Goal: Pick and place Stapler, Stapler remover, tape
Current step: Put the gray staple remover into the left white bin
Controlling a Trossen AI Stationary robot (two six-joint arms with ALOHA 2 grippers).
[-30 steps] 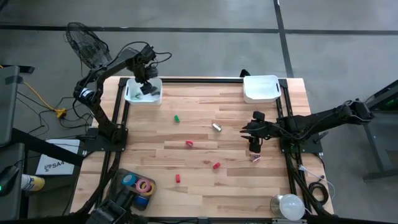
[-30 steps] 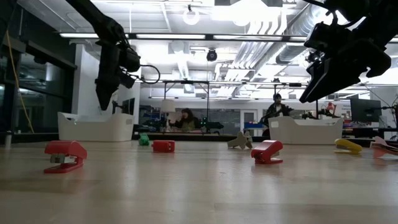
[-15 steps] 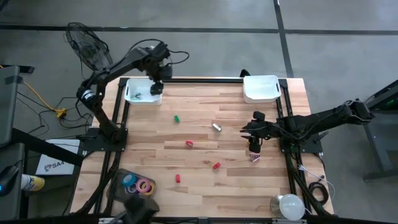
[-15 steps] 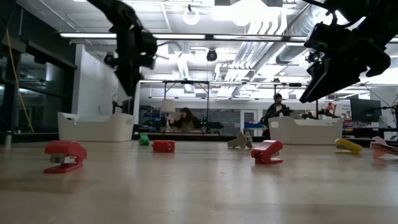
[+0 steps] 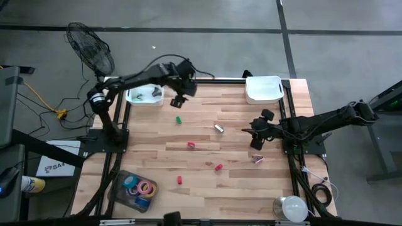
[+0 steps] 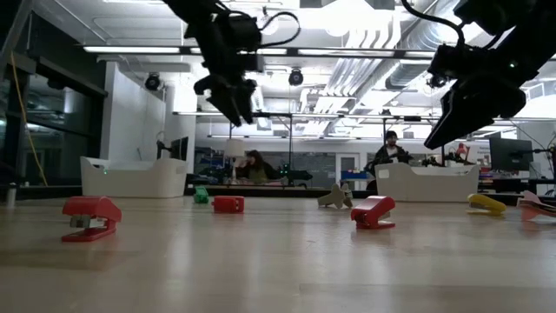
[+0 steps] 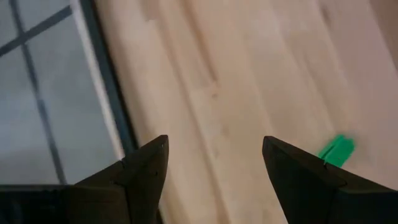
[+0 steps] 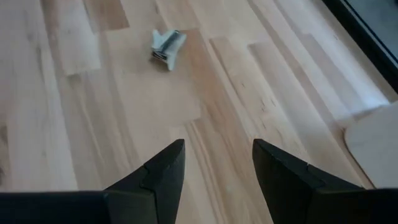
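Left gripper (image 5: 178, 100): fingers spread, empty; has swung from over the left white bin (image 5: 144, 96) to just above the green stapler (image 5: 178, 119).
Right gripper (image 5: 256, 142): fingers apart, empty; hardly shifted, well right of that stapler.
Tape (image 5: 139, 187): unmoved, far below it in the dark tray (image 5: 123, 179).

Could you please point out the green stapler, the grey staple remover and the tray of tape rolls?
green stapler (image 5: 178, 119): high view, middle of its body.
grey staple remover (image 8: 167, 46): right wrist view, its centre.
tray of tape rolls (image 5: 120, 180): high view, its dark rim.
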